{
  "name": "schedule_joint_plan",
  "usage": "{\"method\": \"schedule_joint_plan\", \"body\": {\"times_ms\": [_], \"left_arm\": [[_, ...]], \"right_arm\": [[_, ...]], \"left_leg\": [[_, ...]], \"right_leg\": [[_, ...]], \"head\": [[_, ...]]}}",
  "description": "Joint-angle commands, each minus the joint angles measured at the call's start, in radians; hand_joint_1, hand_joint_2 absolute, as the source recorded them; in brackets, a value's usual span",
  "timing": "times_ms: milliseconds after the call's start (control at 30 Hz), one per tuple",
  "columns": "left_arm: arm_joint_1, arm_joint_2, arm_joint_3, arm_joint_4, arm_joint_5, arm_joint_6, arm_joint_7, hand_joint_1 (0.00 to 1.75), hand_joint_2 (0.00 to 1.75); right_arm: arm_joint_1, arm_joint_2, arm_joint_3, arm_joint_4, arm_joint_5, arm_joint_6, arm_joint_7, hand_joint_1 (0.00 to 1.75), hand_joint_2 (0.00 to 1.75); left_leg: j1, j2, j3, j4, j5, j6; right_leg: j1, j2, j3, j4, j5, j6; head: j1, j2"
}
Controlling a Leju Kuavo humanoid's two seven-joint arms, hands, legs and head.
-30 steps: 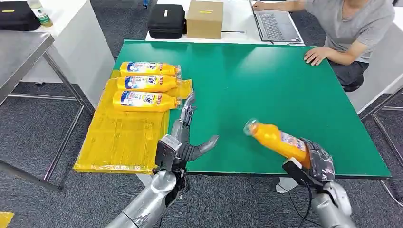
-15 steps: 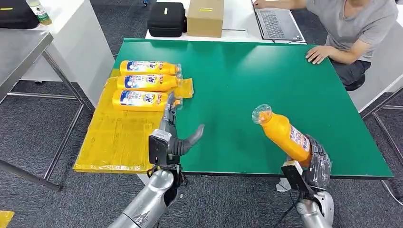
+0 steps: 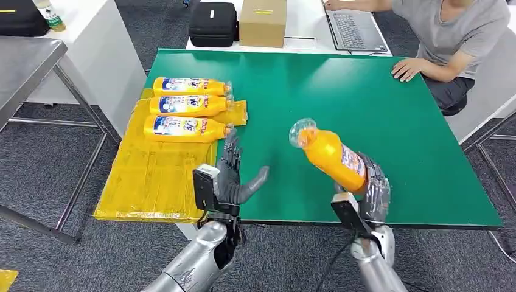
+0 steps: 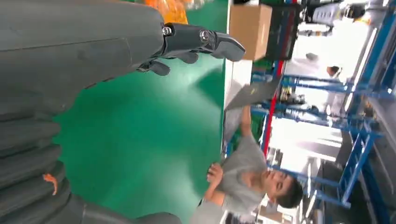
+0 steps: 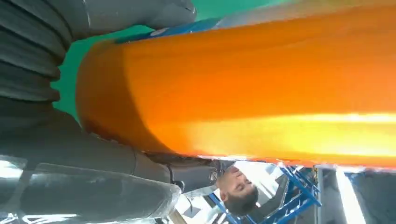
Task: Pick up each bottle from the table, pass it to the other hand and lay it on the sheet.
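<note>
1. The robot's right hand (image 3: 372, 196) grips an orange bottle (image 3: 331, 157) around its lower body, above the near edge of the green table (image 3: 377, 109). The bottle tilts, its clear cap end pointing up and toward the robot's left.
2. In the right wrist view the orange bottle (image 5: 261, 88) lies right against the hand (image 5: 70, 154), whose grey fingers wrap underneath it.
3. The left hand (image 3: 233, 180) is empty, its fingers spread and thumb held out, palm turned toward the bottle. It hovers near the yellow sheet's right edge, a short way from the bottle's cap.
4. The left wrist view shows the same hand (image 4: 70, 70) with its fingers apart above bare green table.
5. Three more orange bottles (image 3: 187, 108) lie side by side on a yellow sheet (image 3: 152, 176) that overhangs the table's left side.
6. A person sits at the far right corner, one hand resting on the table.
7. The bottle looks like smooth, stiff plastic, probably full and fairly heavy, so it could slip. The free upper body, just below the neck, seems the best place for the left hand to take hold.
</note>
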Motion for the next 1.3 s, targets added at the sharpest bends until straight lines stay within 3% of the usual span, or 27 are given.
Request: {"method": "schedule_joint_plan", "body": {"times_ms": [33, 800, 1300], "left_arm": [[-0.036, 0.008, -0.093, 0.087, 0.016, 0.021, 0.004, 0.0, 1.75], [-0.074, 0.008, -0.071, 0.075, 0.042, 0.055, 0.004, 0.0, 1.75], [-0.073, 0.008, -0.145, 0.059, 0.062, 0.023, 0.004, 0.0, 1.75]], "right_arm": [[-0.106, 0.063, 0.075, 0.094, -0.012, -0.006, 0.002, 1.75, 1.75], [-0.131, 0.149, 0.183, 0.177, 0.056, -0.006, 0.002, 1.75, 1.75], [-0.161, 0.185, 0.147, 0.21, 0.124, -0.006, 0.002, 1.75, 1.75]], "left_leg": [[0.0, 0.003, 0.005, -0.001, -0.002, -0.002], [0.0, 0.002, 0.003, 0.0, -0.001, -0.002], [0.0, 0.002, 0.002, 0.0, -0.001, -0.001]], "right_leg": [[0.0, 0.003, 0.004, 0.0, -0.001, -0.002], [0.0, 0.002, 0.002, 0.0, -0.001, -0.001], [0.0, 0.002, 0.001, 0.0, -0.001, -0.001]], "head": [[0.0, 0.0], [0.001, 0.0], [0.0, 0.0]]}}
